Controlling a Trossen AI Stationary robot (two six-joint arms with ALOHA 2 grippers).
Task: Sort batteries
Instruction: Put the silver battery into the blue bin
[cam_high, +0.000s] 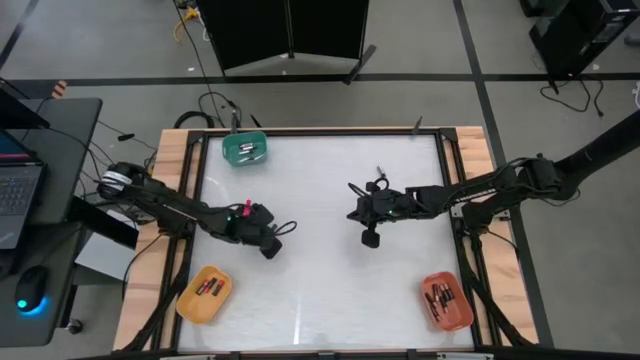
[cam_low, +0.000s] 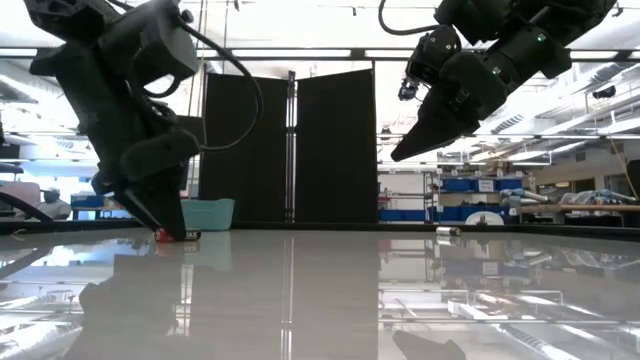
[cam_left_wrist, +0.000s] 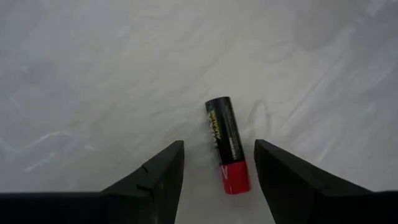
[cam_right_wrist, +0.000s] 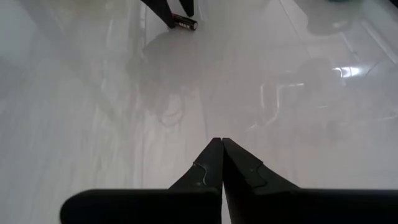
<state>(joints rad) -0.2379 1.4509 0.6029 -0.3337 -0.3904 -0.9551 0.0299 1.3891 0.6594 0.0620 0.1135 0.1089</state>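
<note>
One battery (cam_left_wrist: 227, 144), black with a red end, lies flat on the white table (cam_high: 320, 290). My left gripper (cam_left_wrist: 218, 144) stands open over it, pointing steeply down, with a finger on either side and a gap to each. The low view shows the same battery (cam_low: 176, 236) at the tips of my left gripper (cam_low: 163, 222). My right gripper (cam_high: 370, 238) hangs shut above the table's middle, well clear of the surface, as the low view (cam_low: 400, 152) shows. From the right wrist view, the battery (cam_right_wrist: 185, 23) lies far off beyond my right gripper (cam_right_wrist: 222, 144).
A green tray (cam_high: 244, 150) stands at the far left, a yellow tray (cam_high: 204, 294) at the near left and an orange tray (cam_high: 446, 300) at the near right. All three hold batteries. A small object (cam_low: 447, 231) lies far off on the table.
</note>
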